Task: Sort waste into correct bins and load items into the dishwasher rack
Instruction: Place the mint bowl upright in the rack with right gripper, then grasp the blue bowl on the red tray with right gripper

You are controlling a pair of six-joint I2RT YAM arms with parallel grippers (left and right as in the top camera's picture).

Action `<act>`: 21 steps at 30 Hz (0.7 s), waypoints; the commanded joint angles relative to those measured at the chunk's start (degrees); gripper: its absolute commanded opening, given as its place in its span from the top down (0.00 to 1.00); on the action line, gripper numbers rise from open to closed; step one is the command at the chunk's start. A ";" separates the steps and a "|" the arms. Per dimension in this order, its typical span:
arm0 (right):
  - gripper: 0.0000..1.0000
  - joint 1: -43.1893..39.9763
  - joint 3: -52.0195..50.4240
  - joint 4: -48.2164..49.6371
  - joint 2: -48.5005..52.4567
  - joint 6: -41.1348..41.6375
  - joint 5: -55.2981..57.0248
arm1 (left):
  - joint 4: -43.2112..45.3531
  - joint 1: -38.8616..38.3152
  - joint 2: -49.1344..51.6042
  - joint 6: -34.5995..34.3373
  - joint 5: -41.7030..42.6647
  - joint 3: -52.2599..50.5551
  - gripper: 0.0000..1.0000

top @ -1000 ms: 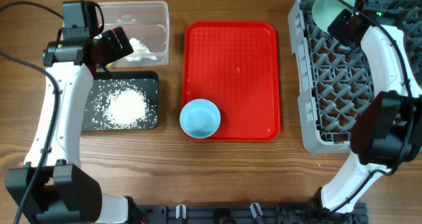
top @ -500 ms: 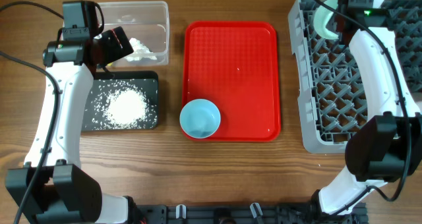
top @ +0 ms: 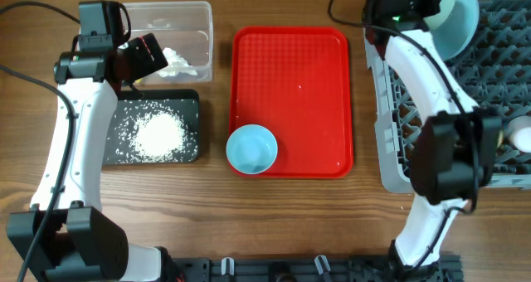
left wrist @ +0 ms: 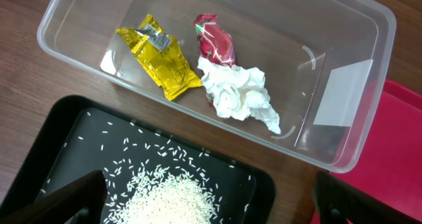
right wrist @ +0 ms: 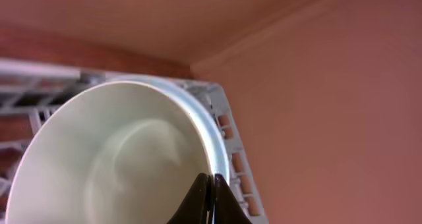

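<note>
My right gripper [top: 438, 10] is shut on the rim of a pale mint bowl [top: 455, 18] and holds it tilted over the back left corner of the grey dishwasher rack [top: 498, 83]. In the right wrist view the fingers [right wrist: 210, 184] pinch the bowl's [right wrist: 112, 158] edge, with the rack [right wrist: 232, 151] behind. A second small blue bowl [top: 251, 148] sits on the red tray's front left corner. My left gripper [left wrist: 211, 204] is open above the front of the clear tub. The clear tub [left wrist: 369, 72] holds a yellow wrapper [left wrist: 158, 62], a red wrapper [left wrist: 214, 39] and a tissue [left wrist: 237, 99].
The red tray [top: 290, 75] lies in the middle of the wooden table. A pale pink cup [top: 519, 133] shows in the rack at the right edge. The right arm crosses the rack's left side. The left arm stretches along the table's left side.
My right gripper has swung with the mint bowl from the rack's back left towards the right and raised it. The left arm has not moved.
</note>
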 commanded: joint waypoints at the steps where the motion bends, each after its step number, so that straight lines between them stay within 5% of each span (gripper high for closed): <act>1: 0.96 0.04 0.07 0.35 1.36 -4.09 2.97 | 0.02 0.31 -1.16 -0.50 -0.68 0.07 0.00; 20: 0.96 6.49 -0.33 -0.52 5.07 -7.96 -4.74 | 0.02 0.31 -1.16 -0.50 -0.68 0.07 0.00; 21: 0.60 8.41 -0.33 -1.42 5.07 -6.45 -5.25 | 0.02 0.31 -1.16 -0.50 -0.70 0.07 0.00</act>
